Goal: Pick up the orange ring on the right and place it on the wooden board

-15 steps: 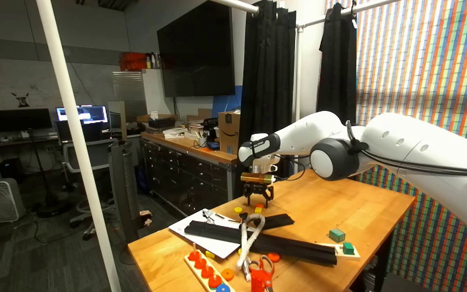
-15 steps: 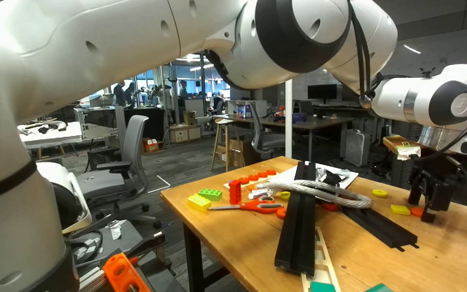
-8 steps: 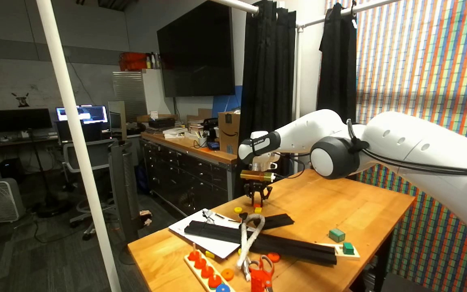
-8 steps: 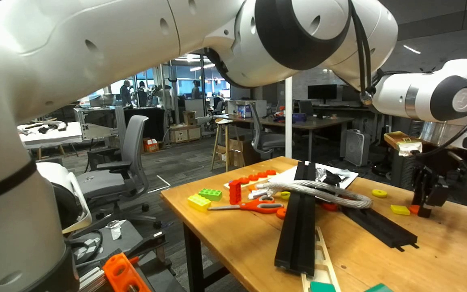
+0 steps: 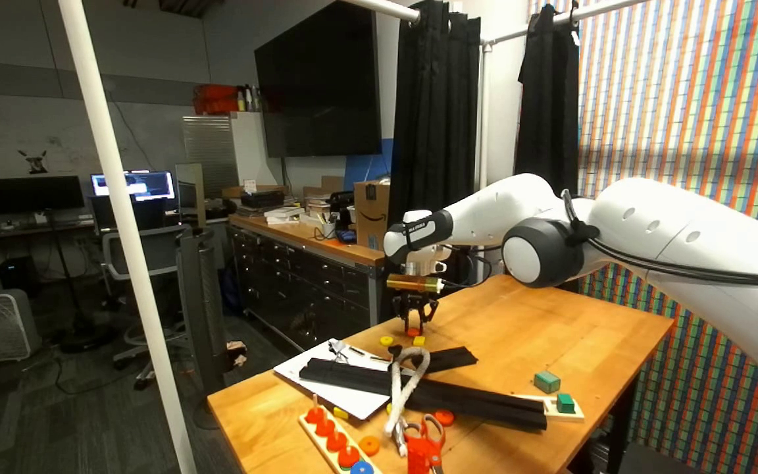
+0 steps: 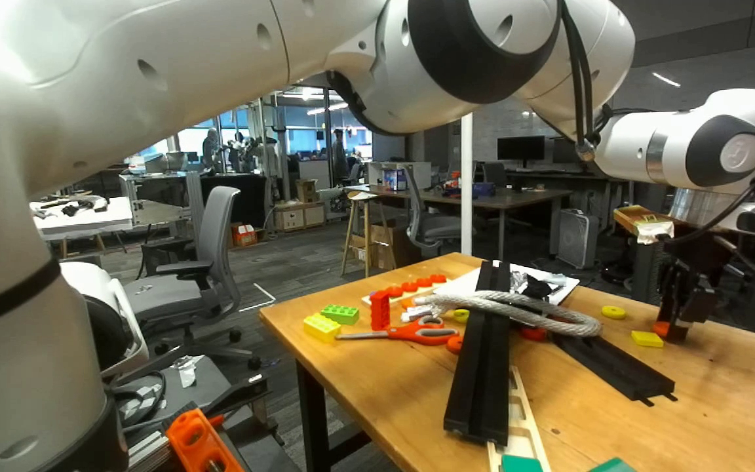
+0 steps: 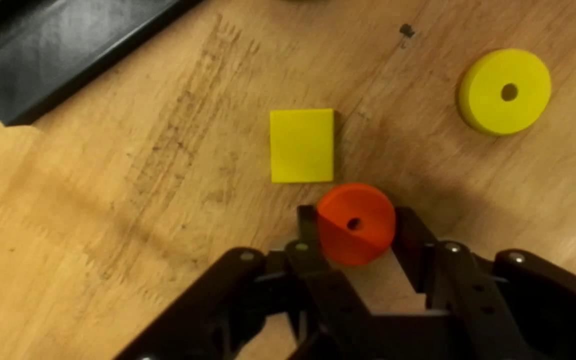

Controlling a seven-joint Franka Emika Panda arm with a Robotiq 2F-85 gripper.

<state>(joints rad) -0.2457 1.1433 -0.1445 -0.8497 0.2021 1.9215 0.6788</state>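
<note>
The orange ring (image 7: 355,245) sits between the fingers of my gripper (image 7: 356,220), which touch it on both sides in the wrist view. In both exterior views the gripper (image 5: 414,330) is low over the far part of the table with the ring (image 6: 661,328) at its fingertips. Whether the ring is clear of the tabletop I cannot tell. The wooden board, a flat pale panel (image 5: 353,400), lies nearer the front in that exterior view and is partly covered by a long black bar (image 5: 471,397).
Close by the ring are a yellow block (image 7: 302,145) and a yellow ring (image 7: 505,92). A shorter black bar (image 6: 617,367) and a looped grey rope (image 6: 528,311) lie between gripper and board. Scissors (image 6: 426,333) and a peg rack (image 5: 320,434) with orange rings are farther on.
My gripper has closed around the orange ring. Arm and ring have since shifted slightly to the left in both exterior views, the wrist rising a little.
</note>
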